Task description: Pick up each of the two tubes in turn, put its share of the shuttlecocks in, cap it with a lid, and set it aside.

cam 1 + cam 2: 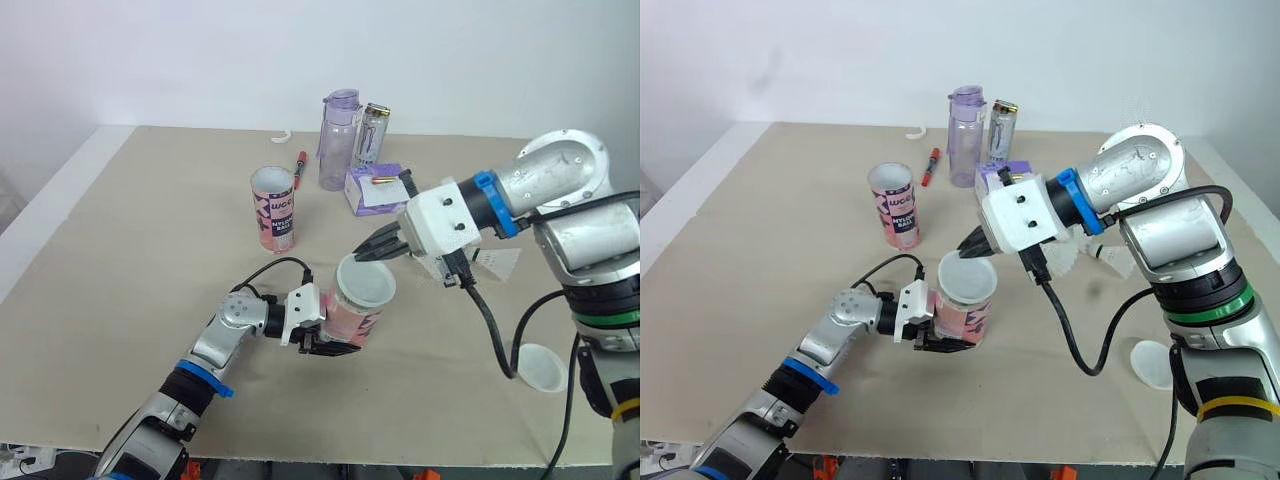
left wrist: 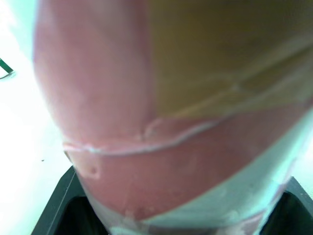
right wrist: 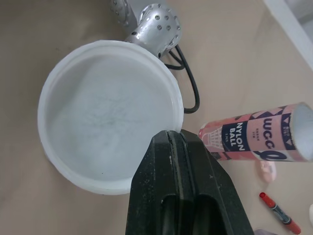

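Now the left tool [image 1: 335,345] is clamped on the first tube [image 1: 355,315] near the front of the bench [image 1: 150,230]. The right tool [image 1: 362,255], fingers together, rests at the rim of its lid [image 1: 366,282], so capping looks nearly done. The second tube [image 1: 272,208] stands open, well apart; a spare lid [image 1: 540,367] and shuttlecocks [image 1: 500,262] remain.

The lid [image 3: 110,115] is smooth, milky translucent plastic, and the near tube [image 1: 355,315] under it has a lightly glossy pink printed wrap. The table [image 1: 130,230] is matt beige; the far bottle [image 1: 338,140] is clear purple-tinted plastic.
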Action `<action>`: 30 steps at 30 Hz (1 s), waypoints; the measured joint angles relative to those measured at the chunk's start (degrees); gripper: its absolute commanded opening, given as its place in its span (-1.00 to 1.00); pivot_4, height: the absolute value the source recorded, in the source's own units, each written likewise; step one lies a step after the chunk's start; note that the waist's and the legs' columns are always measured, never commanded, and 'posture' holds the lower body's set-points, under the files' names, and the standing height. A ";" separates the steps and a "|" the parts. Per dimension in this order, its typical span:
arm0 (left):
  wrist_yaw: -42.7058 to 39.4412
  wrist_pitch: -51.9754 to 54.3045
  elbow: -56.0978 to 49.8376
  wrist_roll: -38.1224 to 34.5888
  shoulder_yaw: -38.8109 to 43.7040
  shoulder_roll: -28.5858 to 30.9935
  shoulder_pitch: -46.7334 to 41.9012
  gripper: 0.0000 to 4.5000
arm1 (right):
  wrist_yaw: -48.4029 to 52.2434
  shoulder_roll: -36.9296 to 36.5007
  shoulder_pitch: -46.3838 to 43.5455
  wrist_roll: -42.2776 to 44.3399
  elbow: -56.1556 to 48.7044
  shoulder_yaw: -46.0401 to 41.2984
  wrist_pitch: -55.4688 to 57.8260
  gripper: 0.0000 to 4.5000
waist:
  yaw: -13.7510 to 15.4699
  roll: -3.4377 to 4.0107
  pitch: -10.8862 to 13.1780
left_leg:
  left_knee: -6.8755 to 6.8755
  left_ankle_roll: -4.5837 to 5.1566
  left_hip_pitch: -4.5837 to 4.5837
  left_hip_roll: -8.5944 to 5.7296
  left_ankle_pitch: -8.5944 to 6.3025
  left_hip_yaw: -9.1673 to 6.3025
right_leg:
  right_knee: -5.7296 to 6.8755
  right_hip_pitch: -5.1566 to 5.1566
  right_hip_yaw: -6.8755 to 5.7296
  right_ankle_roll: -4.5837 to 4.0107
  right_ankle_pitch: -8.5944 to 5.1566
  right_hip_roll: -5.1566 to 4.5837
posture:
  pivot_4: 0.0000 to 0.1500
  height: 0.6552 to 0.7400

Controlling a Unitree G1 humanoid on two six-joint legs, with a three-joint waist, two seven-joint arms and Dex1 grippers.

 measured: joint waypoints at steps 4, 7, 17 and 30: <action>0.21 0.23 -0.33 0.01 0.00 0.03 0.18 0.24 | 0.10 0.41 0.00 -0.41 0.06 0.09 -0.13 -0.99 | 0.00 0.00 0.00 | 0.00 0.00 0.00 0.01 0.00 0.00 | 0.00 0.00 0.00 -0.01 -0.01 0.00 | 1.00 1.00; 0.58 0.31 -0.45 0.02 -0.03 0.03 0.29 0.24 | 0.07 0.54 0.00 -0.78 0.08 0.09 -0.39 -0.99 | 0.00 0.00 0.00 | 0.00 0.00 0.00 0.01 0.00 -0.01 | 0.00 0.00 -0.01 -0.01 0.00 0.00 | 1.00 1.00; 0.81 0.43 -0.65 0.01 -0.03 0.03 0.45 0.24 | 0.06 0.54 0.04 -1.76 0.07 0.10 -2.60 -0.99 | 0.00 0.00 0.00 | 0.00 0.00 0.00 0.01 0.00 0.00 | 0.00 0.00 -0.01 -0.02 0.01 0.00 | 1.00 1.00; 1.23 0.54 -1.11 0.13 -0.06 0.14 0.83 0.24 | -0.49 0.65 0.74 -0.09 0.90 -0.61 -0.95 0.17 | -0.02 0.00 0.00 | 0.00 0.00 0.04 0.03 0.00 0.00 | 0.00 0.01 -0.02 -0.04 0.01 0.01 | 1.00 1.00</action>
